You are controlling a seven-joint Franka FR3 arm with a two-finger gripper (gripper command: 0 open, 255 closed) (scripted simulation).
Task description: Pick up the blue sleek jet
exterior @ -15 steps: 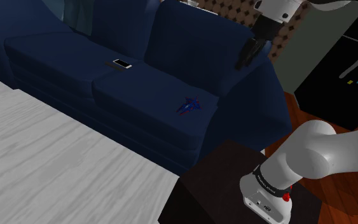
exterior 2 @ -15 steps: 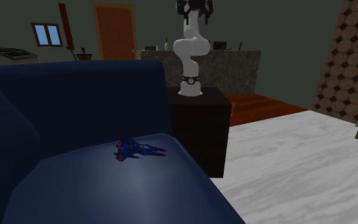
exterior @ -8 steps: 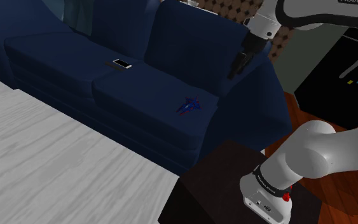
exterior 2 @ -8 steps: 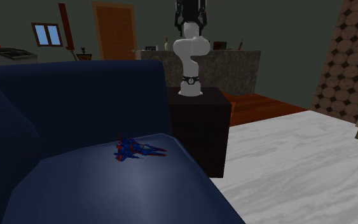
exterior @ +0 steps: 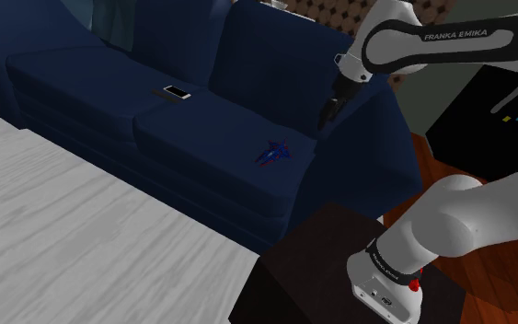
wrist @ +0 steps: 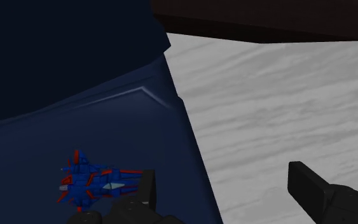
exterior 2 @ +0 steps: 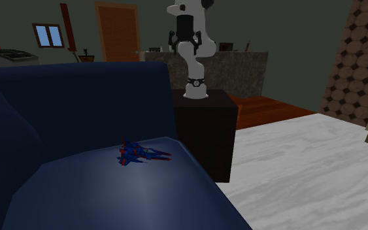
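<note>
The small blue jet (exterior: 273, 152) with red trim lies flat on the dark blue sofa's seat cushion (exterior: 201, 138), close to the arm-side end. My black gripper (exterior: 326, 112) hangs open in the air above the sofa's armrest, up and to the shoulder view's right of the jet, holding nothing. In the second exterior view the jet (exterior 2: 140, 154) rests near the cushion's front corner, and the gripper (exterior 2: 185, 44) is high behind it, above the stand. The wrist view has the jet (wrist: 91, 183) just beside one finger (wrist: 147, 188), outside the gap of the gripper (wrist: 227, 188).
A white phone (exterior: 176, 92) lies on the sofa cushion further along, at the shoulder view's left. The dark box stand (exterior: 321, 267) sits against the sofa's end. Pale grey floor (exterior: 63, 230) runs before the sofa. A black fridge (exterior: 496, 101) stands at the right.
The arm has swung down and towards the shoulder view's left, bringing the open gripper lower and closer to the sofa's armrest. The jet has not moved.
</note>
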